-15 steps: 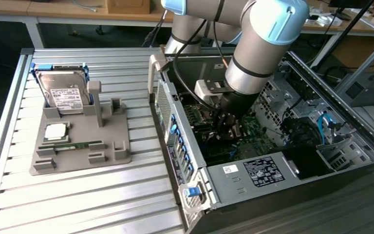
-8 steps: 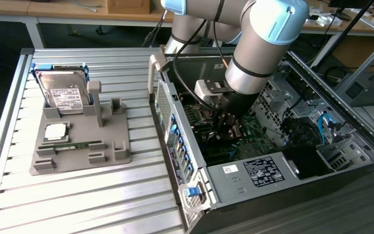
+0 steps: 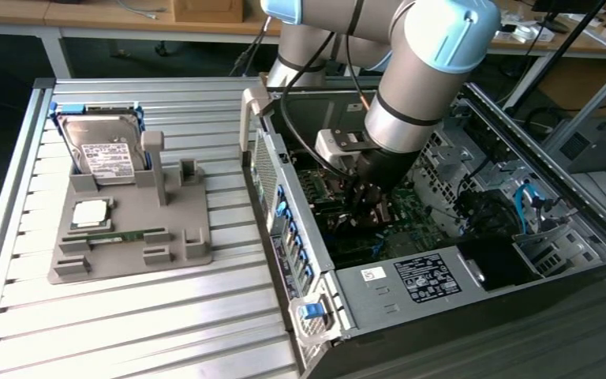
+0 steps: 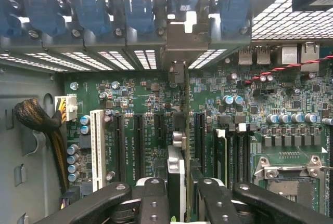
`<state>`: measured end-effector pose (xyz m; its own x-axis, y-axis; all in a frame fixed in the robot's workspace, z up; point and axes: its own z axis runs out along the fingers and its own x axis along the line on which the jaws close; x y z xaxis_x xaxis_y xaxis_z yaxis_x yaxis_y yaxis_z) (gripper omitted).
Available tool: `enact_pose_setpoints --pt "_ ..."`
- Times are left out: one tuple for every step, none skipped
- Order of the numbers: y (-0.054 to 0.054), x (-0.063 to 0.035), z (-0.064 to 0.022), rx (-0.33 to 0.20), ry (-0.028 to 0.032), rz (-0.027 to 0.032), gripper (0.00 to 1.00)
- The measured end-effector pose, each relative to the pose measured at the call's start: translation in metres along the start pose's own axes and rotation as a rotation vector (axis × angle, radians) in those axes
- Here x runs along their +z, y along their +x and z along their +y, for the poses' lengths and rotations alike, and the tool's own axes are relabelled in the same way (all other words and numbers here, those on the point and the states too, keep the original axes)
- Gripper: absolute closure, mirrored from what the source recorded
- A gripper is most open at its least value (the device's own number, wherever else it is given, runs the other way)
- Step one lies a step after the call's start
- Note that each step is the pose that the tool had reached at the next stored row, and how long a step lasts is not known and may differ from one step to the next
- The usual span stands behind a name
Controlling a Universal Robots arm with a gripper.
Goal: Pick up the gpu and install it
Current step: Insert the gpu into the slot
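Observation:
Inside the open computer case [image 3: 445, 276], my gripper [image 3: 364, 207] reaches down over the green motherboard [image 3: 413, 213]. In the wrist view the gpu [image 4: 186, 130] appears edge-on as a thin upright card between my black fingers [image 4: 153, 203], and my gripper [image 4: 184, 206] is shut on it. Its metal bracket [image 4: 182, 42] stands against the case's rear slot openings, under the blue clips [image 4: 140, 13]. The card sits in line with the black expansion slots [image 4: 139, 141] on the motherboard [image 4: 135, 96]; I cannot tell whether its edge is seated in one.
A grey parts holder [image 3: 124, 245] on the slatted table [image 3: 124, 332] carries a hard drive [image 3: 103, 150], a processor [image 3: 91, 212] and a memory stick [image 3: 124, 235]. A white slot [image 4: 97, 148], a braided cable bundle [image 4: 36, 120] and the processor socket [image 4: 289, 182] surround the card.

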<state>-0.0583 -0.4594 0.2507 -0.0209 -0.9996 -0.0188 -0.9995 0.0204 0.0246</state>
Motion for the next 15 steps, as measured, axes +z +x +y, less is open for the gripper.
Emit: enact_pose_setpoints --pt "0.0000 0.0001 0.0000 0.000 0.0000 0.0000 0.73" --pt "0.0000 0.0002 0.0000 0.000 0.0000 0.0000 0.73" --pt "0.0000 0.0002 0.0000 0.000 -0.0001 0.0000 0.73" --pt "0.0000 0.0002 0.0000 0.000 0.0000 0.0000 0.73" --pt "0.0000 0.0002 0.0000 0.000 0.0000 0.0000 0.73" --pt "0.0000 0.0001 0.0000 0.000 0.0001 -0.0001 0.73" --pt "-0.0001 -0.0004 0.0000 0.000 0.0003 -0.0006 0.73" --pt "-0.0002 -0.0010 0.0000 0.000 0.0006 -0.0013 0.73" --pt "-0.0003 -0.0018 -0.0001 0.000 0.0008 -0.0017 0.73" --pt "-0.0002 -0.0029 0.0000 0.000 0.0006 -0.0014 0.73" --pt "-0.0002 -0.0046 0.0001 0.000 0.0005 -0.0010 0.73" --pt "-0.0001 -0.0066 0.0002 0.000 0.0000 0.0008 0.73" --pt "-0.0001 -0.0070 0.0002 0.000 0.0000 0.0006 0.73" --pt "-0.0001 -0.0069 0.0002 0.000 0.0000 0.0003 0.73" --pt "-0.0001 -0.0069 0.0002 0.000 0.0001 0.0002 0.73"
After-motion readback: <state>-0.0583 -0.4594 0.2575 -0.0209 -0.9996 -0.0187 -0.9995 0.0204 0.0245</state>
